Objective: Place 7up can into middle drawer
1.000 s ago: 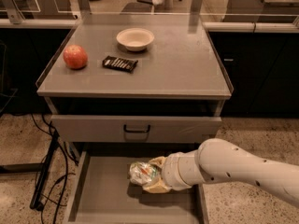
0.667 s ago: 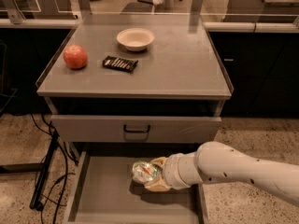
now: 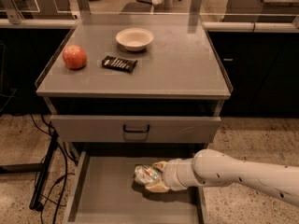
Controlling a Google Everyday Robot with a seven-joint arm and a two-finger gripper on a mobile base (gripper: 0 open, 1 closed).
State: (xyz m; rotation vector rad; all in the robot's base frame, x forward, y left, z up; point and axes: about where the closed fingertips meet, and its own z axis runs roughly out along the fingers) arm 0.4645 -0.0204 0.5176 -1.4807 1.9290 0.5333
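The 7up can [image 3: 145, 174], silvery-white with green marks and wrinkly sides, lies low inside the open middle drawer [image 3: 107, 195], a wide grey metal drawer pulled out under the cabinet. My gripper [image 3: 156, 177] reaches in from the right on a white arm and is shut on the can, its tan fingers above and below it. The can looks to be at or just above the drawer floor.
A closed grey drawer front with a black handle [image 3: 136, 129] sits just above the open drawer. On the cabinet top stand a red apple [image 3: 74, 57], a dark snack bar [image 3: 119, 63] and a white bowl [image 3: 134, 38]. Black cables [image 3: 44, 181] hang at the left.
The gripper with the can has shifted slightly right and lower inside the drawer. Nothing on the cabinet top has moved.
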